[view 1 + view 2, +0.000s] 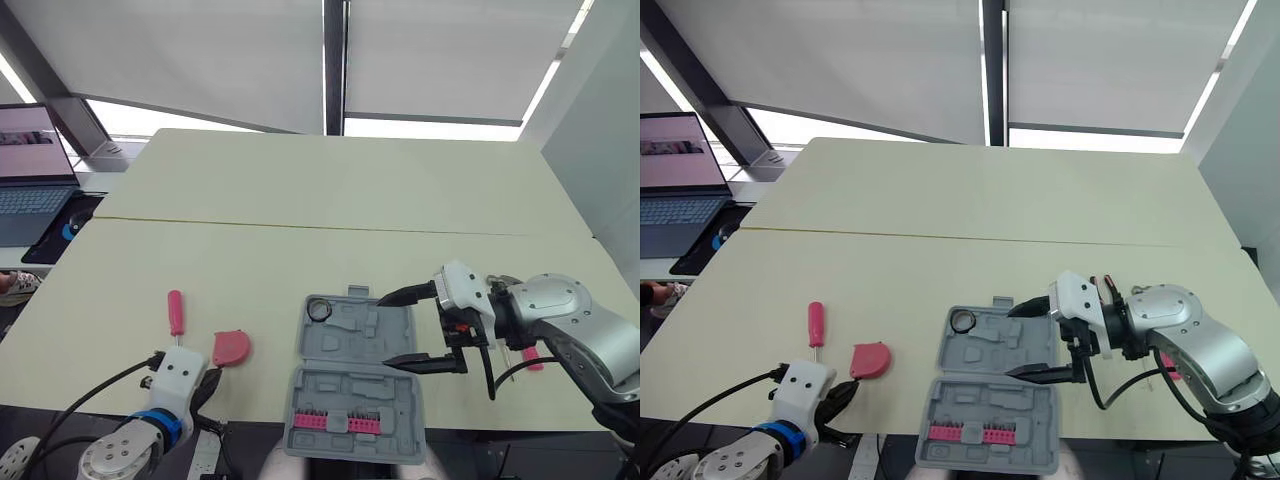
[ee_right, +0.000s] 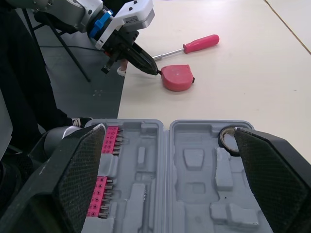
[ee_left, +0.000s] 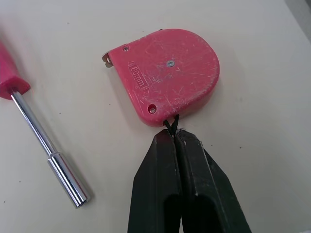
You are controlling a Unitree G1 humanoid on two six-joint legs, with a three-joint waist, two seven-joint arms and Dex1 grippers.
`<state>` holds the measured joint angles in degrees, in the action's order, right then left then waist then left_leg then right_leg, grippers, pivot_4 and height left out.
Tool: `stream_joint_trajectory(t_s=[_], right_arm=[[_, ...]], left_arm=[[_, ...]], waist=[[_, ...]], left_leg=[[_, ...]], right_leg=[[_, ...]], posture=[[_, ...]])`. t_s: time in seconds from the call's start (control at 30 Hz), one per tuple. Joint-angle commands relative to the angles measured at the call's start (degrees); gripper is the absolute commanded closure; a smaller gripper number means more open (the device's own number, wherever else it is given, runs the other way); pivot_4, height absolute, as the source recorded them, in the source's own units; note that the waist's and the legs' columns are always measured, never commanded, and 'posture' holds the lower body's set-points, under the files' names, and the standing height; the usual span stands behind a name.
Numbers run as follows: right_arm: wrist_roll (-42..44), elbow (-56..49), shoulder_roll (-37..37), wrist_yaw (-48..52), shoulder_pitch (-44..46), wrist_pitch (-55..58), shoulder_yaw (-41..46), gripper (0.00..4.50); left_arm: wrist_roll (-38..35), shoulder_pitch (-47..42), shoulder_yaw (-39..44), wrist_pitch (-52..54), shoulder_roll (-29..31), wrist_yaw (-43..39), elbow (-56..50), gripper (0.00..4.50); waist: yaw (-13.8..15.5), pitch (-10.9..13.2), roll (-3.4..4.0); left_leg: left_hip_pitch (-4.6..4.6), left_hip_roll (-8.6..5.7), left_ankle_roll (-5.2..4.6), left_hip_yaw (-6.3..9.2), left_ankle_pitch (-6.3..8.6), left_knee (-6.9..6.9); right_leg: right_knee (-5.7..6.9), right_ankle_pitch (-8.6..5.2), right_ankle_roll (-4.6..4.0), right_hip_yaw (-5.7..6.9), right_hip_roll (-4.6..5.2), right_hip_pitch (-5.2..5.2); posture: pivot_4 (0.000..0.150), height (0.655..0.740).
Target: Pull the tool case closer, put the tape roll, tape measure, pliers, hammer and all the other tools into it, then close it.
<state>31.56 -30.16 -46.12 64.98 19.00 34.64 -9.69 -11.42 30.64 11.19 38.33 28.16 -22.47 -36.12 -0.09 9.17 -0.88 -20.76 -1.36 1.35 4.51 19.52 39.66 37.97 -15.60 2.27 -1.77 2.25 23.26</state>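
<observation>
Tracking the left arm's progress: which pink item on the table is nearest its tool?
The rounded pink tape measure: the left tool, shut, pinches the black cord at its edge. The pink-handled screwdriver lies apart, untouched.

One open grey tool case [image 1: 352,340], one pink tape measure [image 1: 231,347], one pink-handled nut driver [image 1: 175,311], one black tape roll [image 2: 222,138], two pink bit holders [image 2: 111,140], one laptop [image 1: 30,195].
</observation>
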Motion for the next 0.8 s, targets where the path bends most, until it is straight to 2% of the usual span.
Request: stream_joint_trajectory(t_s=[0.03, 0.47, 0.6, 0.8], right_arm=[[0.4, -1.0, 0.3, 0.1, 0.5, -0.7, 0.2, 0.00], [-0.7, 0.8, 0.6, 1.1, 2.1, -1.6, -0.6, 0.00], [-1.0, 1.0, 0.4, 1.3, 1.9, -1.7, -0.3, 0.00], [-1.3, 0.5, -0.3, 1.0, 1.1, -2.5, 0.8, 0.00]], left_arm=[[0.0, 0.9, 0.9, -0.4, 0.8, -0.9, -1.9, 4.47], [0.3, 2.4, 2.6, -2.9, 0.7, -1.6, 0.2, 4.47], [-1.6, 5.1, 4.2, -4.7, 1.4, -4.8, -2.5, 3.65], [-6.5, 14.8, 13.2, -10.4, 4.4, -14.9, -8.5, 1.74]], waist=[[0.0, 0.0, 0.00], [0.0, 0.0, 0.01], [0.0, 0.0, 0.01], [-0.1, 0.1, 0.06]], left_leg=[[0.00, 0.00, 0.00, 0.00, 0.00, 0.00], [0.00, 0.00, 0.00, 0.01, 0.00, 0.00], [0.00, 0.01, 0.00, 0.01, 0.00, 0.00], [-0.01, 0.03, 0.00, -0.03, 0.01, -0.04]], right_leg=[[0.00, 0.00, 0.00, 0.00, 0.00, 0.00], [-0.01, 0.00, 0.00, 0.01, 0.00, 0.00], [-0.01, 0.00, 0.00, 0.02, 0.00, 0.00], [-0.10, -0.01, -0.01, -0.01, 0.01, 0.00]], posture=[[0.150, 0.7400], [0.150, 0.7400], [0.150, 0.7400], [0.150, 0.7400]])
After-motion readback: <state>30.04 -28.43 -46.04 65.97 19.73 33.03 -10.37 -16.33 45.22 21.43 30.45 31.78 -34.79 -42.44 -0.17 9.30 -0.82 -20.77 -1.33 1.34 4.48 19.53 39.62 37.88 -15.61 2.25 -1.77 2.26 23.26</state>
